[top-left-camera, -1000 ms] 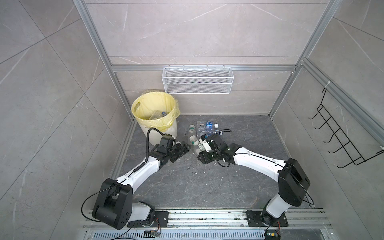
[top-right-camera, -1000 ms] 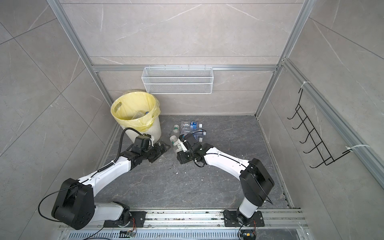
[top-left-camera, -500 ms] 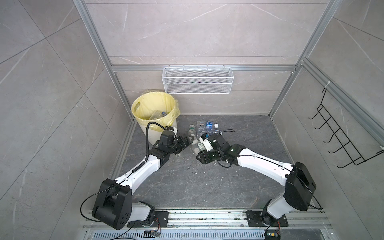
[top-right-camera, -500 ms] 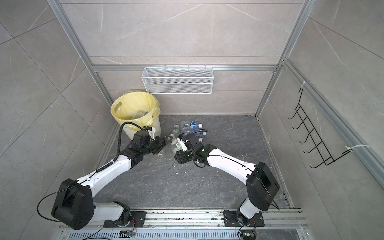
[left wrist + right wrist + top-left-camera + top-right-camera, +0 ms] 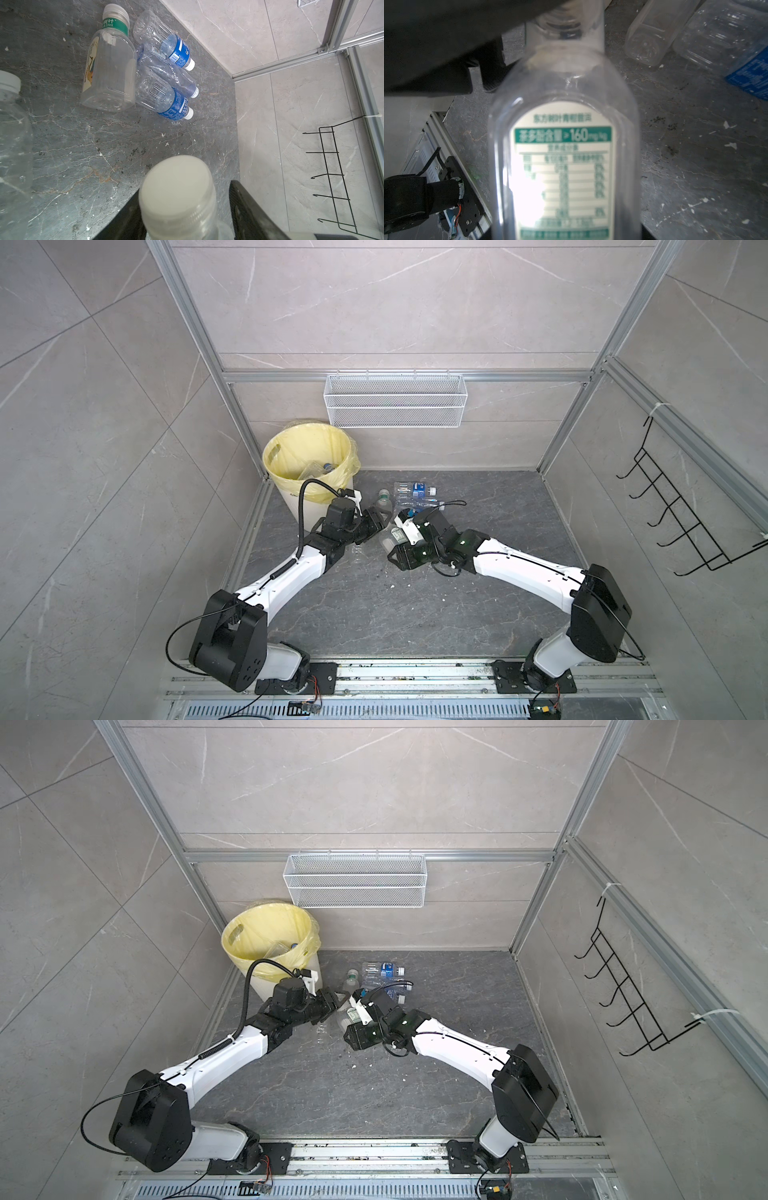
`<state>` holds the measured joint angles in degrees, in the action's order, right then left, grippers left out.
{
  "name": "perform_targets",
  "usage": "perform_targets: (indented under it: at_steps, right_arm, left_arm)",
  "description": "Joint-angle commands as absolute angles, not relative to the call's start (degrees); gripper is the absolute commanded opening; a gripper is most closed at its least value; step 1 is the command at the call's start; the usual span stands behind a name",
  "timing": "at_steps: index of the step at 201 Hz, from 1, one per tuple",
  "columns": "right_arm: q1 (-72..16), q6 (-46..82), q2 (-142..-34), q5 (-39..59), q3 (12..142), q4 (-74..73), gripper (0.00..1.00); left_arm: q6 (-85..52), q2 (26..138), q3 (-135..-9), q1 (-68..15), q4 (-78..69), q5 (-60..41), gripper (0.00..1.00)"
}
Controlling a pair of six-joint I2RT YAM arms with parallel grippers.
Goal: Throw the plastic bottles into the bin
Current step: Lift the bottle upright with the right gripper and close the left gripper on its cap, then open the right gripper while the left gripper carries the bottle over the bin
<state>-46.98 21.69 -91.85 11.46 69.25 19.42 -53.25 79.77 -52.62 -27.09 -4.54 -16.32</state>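
Handover: right gripper (image 5: 391, 548) clamps the clear green-labelled plastic bottle (image 5: 562, 145), neck towards left gripper (image 5: 182, 200), whose jaws flank its white cap (image 5: 176, 176); grip unclear. Yellow-lined cream bin (image 5: 291, 443) stands nearer the left arm (image 5: 291, 576).

Clear green-labelled bottle (image 5: 564, 99) fills view; grey floor (image 5: 695, 145) behind.

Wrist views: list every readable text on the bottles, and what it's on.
"东方树叶青柑普洱": white label of the tea bottle.
"茶多酚含量 >160mg/kg": green bar on that label.
Table beneath it: too blurred to read.
"335ml": green neck band of the square bottle; the characters beside it are cut off.
"SWEAT": blue label of the ribbed bottle.
Farther blue-labelled bottle: print unreadable.
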Motion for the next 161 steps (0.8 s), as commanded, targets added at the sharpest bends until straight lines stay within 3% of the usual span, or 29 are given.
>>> perform_targets:
  at_steps: [1, 42, 110, 161]
  right_arm:
    - [-47.4, 22.7, -91.1, 13.3, 71.0, 18.0, 0.55]
    - [-47.3, 22.8, -90.6, 12.3, 71.1, 18.8, 0.62]
    - [-47.5, 22.8, -85.2, 9.0, 72.9, 21.3, 0.99]
    - [-50.1, 21.4, -83.0, 0.7, 77.8, 21.5, 1.00]
  left_arm:
    - [-52.1, 79.4, -54.8, -27.8, -5.6, -16.7, 0.51]
    - [-49.8, 78.3, -56.8, -27.8, -2.0, -15.6, 0.32]
    - [-37.5, 76.4, -69.8, -27.6, 14.9, -4.9, 0.29]
    - [-25.6, 76.3, -82.9, -27.5, 22.4, 5.5, 0.28]
